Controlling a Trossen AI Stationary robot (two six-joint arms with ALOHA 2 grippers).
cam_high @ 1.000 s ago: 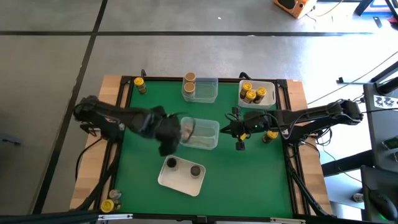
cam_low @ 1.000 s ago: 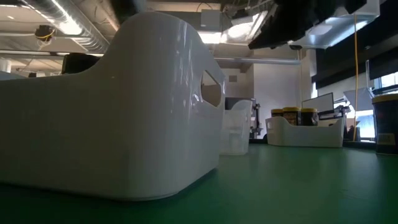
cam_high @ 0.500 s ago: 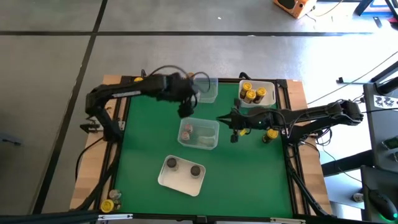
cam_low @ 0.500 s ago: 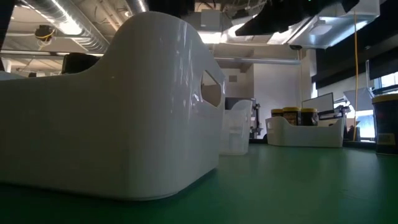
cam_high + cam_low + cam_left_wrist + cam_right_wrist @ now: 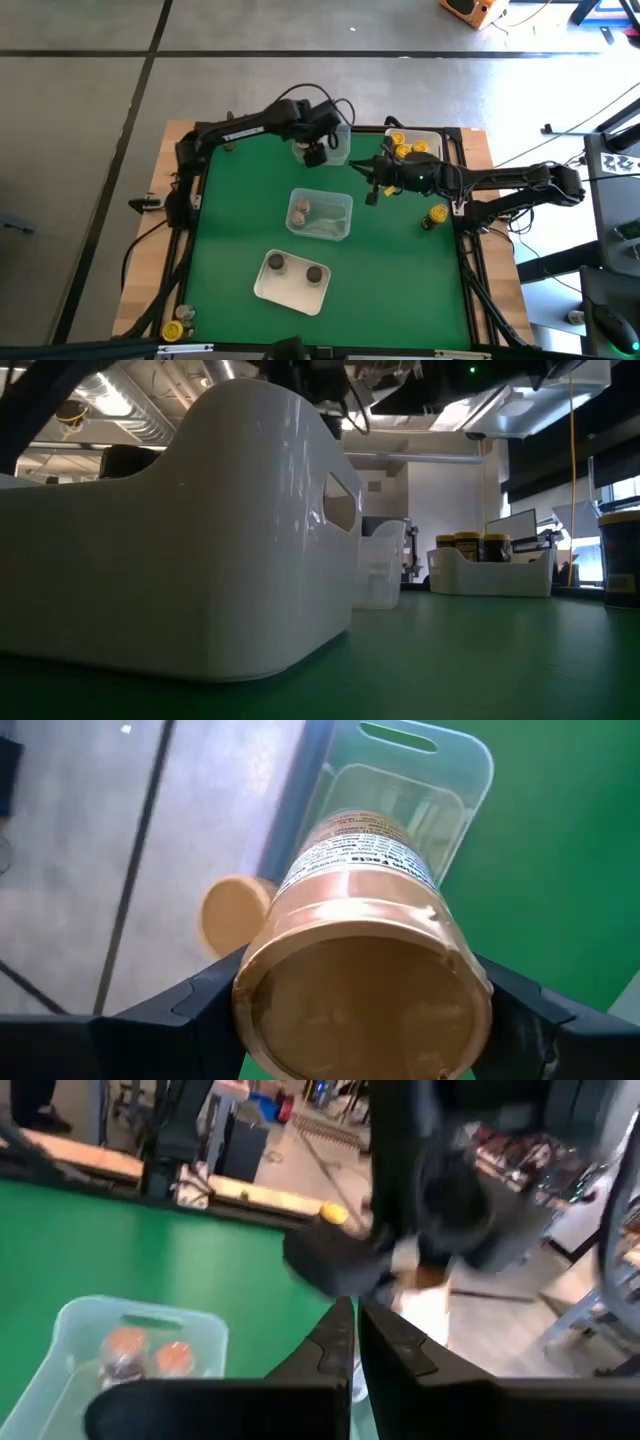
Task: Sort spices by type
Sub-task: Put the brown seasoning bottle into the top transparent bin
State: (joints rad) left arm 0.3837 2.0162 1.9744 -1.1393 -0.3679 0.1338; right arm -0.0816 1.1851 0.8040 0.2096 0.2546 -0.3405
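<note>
A tan-topped spice jar [image 5: 365, 890] hangs over the far clear tray [image 5: 336, 140], with my left gripper [image 5: 316, 155] shut on it. Another tan-topped jar [image 5: 235, 912] stands in that tray. The centre clear tray [image 5: 325, 225] holds two brownish-topped jars [image 5: 148, 1352]. The near white tray [image 5: 292, 292] holds two dark-topped jars. Several yellow-topped jars [image 5: 405, 150] fill the far right white tray [image 5: 432, 148]. My right gripper [image 5: 372, 196] hovers shut and empty right of the centre tray. My left gripper pinches the jar's round side wall just below its tan lid [image 5: 360, 1010], one finger [image 5: 205, 1005] on each side. The fingers slant down toward the table's near edge. The jar is lifted clear above the far clear tray, tilted, lid toward the wrist.
A loose yellow-topped jar [image 5: 436, 215] stands near the table's right edge, and another [image 5: 181, 326] sits at the near left corner. In the low view the near white tray [image 5: 200, 530] fills the foreground. Open green mat [image 5: 240, 220] lies at the left.
My left gripper has swung from beside the centre clear tray toward the table's far edge with the tan-topped jar and now hangs over the far clear tray. My right gripper has drifted toward the far edge and tipped up nearer to level, staying shut.
</note>
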